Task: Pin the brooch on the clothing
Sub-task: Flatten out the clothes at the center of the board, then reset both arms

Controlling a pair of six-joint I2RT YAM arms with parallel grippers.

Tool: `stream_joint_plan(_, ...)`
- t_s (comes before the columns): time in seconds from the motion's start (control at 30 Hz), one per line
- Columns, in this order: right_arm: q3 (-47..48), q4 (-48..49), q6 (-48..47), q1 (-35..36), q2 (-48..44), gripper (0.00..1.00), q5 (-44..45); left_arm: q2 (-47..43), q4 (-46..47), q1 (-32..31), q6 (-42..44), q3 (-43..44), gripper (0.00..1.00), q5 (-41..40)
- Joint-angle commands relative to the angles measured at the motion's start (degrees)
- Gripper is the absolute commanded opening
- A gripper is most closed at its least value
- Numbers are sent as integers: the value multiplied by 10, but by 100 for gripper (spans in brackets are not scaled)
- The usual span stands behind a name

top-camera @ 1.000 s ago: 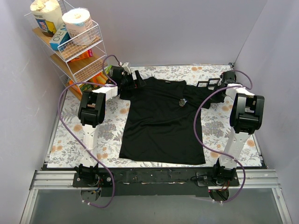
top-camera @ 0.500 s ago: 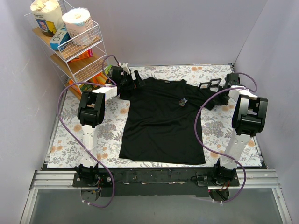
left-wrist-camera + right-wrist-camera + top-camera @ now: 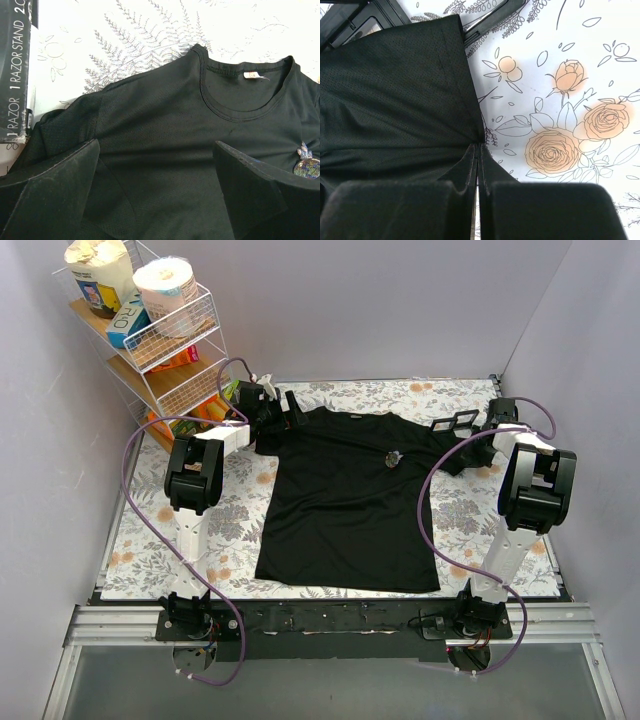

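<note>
Your right gripper (image 3: 476,150) has its fingers (image 3: 487,167) pressed flat together with no gap. The tips sit right at the hem of the black T-shirt's (image 3: 390,90) sleeve, and you cannot tell whether any cloth is caught between them. Over the last second this arm has pulled back to the right, away from the brooch (image 3: 393,457), which has stayed on the chest of the shirt below the collar. That suggests the brooch is let go and the pinning is probably done, though the clasp is too small to check. Your left gripper (image 3: 157,170) has stayed spread to its widest and holds nothing. It hangs over the shirt's shoulder, with the brooch just beyond one finger (image 3: 250,180).
</note>
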Motion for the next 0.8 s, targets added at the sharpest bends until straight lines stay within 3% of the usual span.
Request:
stream_joint_plan(0.0, 0, -23, -19, -12, -28, 1, 14, -26, -71, 18, 14, -14, 98, -15)
stream_joint_plan(0.07, 6, -26, -30, -12, -37, 2, 6, -41, -65, 13, 22, -7, 98, -7)
stream_joint_plan(0.17, 6, -23, -41, -12, -63, 27, -33, -61, -66, 3, 37, 13, 98, 4)
stream_joint_plan(0.2, 2, -21, -44, -13, -72, 41, -44, -67, -67, -3, 40, 23, 98, 3)
stream_joint_plan(0.23, 1, -17, -46, -12, -80, 45, -66, -72, -69, -6, 44, 27, 98, 1)
stream_joint_plan(0.5, 2, -29, -75, -12, -179, 52, -121, -212, -69, -27, 44, -8, 98, -22)
stream_joint_plan(0.67, -42, -24, -78, -13, -294, 53, -102, -348, -84, -26, 41, -112, 98, -41)
stream_joint_plan(0.77, -87, -10, -72, -12, -370, 53, -100, -432, -142, -12, 29, -153, 98, -16)
